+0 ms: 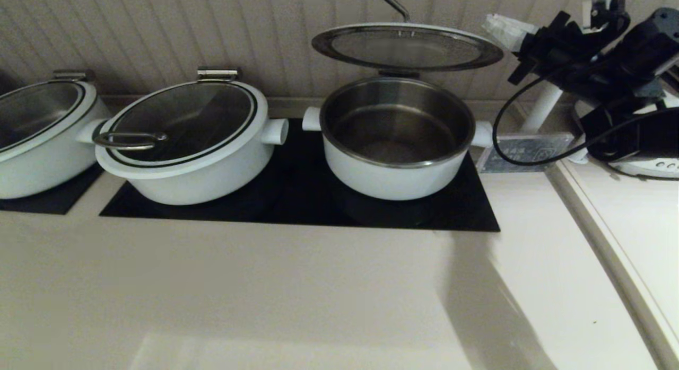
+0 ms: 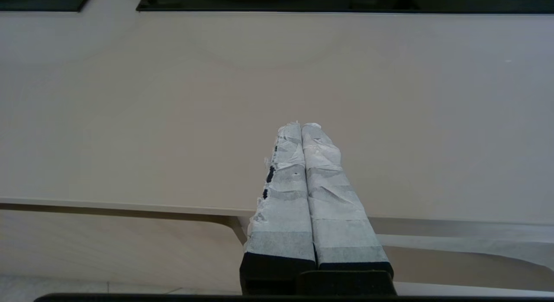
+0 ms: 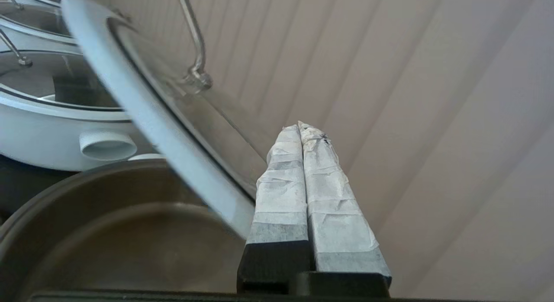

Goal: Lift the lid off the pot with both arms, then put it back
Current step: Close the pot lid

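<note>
I have the round glass lid with its white rim and bent steel bar handle swung up on its rear hinge, standing open above the deep white pot with the steel liner, which sits on the black glass cooktop toward the back of the beige counter, right of a wider lidded white pot. My right gripper is beside the lid's raised edge with its taped fingers pressed together, holding nothing, as far as I can tell not touching the rim. My left gripper hangs low over the counter's front edge, its fingers likewise pressed together and empty. I judge the lid fairly heavy, stiff, slick and breakable, and the hinge will guide its swing, so I would pinch the steel bar or brace the white rim and lower it slowly rather than let it drop. Behind runs a ribbed pale wall; the counter's surface looks smooth and hard.
</note>
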`<state>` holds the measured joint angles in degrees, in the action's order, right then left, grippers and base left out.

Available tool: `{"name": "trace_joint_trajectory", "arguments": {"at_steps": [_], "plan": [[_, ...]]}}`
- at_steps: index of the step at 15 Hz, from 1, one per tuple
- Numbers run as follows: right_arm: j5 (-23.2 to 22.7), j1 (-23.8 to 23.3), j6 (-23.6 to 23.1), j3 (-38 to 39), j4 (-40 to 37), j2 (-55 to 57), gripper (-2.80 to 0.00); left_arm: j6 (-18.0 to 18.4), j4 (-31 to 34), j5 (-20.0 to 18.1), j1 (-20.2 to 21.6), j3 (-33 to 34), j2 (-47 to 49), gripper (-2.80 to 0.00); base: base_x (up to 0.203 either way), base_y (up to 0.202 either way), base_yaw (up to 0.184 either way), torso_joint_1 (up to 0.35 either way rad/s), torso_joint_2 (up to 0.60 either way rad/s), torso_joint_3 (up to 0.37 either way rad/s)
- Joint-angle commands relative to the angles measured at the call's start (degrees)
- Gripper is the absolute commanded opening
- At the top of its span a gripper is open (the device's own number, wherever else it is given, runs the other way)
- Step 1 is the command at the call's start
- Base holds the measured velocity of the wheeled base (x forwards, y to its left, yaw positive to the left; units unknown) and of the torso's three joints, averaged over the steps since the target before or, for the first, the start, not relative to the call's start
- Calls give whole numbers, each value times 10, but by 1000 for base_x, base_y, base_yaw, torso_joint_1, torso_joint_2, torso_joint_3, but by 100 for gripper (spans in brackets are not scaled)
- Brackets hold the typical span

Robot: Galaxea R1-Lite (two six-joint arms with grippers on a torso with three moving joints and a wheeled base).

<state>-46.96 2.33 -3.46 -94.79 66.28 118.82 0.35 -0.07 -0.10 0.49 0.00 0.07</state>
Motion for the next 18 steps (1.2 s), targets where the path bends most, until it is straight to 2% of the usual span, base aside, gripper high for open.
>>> {"name": "trace_joint_trajectory", "arguments": {"at_steps": [1, 5, 14, 18], "plan": [[-3, 0, -1, 3, 4, -2, -280, 0, 0, 0, 0, 0, 0, -280, 0, 0, 0, 0, 0, 0], [-4, 0, -1, 27, 6, -15, -280, 0, 0, 0, 0, 0, 0, -280, 0, 0, 0, 0, 0, 0], [-17, 0, -1, 162, 71, -49, -280, 0, 0, 0, 0, 0, 0, -280, 0, 0, 0, 0, 0, 0], [-19, 15, -1, 208, 98, -60, -280, 0, 0, 0, 0, 0, 0, -280, 0, 0, 0, 0, 0, 0]]}}
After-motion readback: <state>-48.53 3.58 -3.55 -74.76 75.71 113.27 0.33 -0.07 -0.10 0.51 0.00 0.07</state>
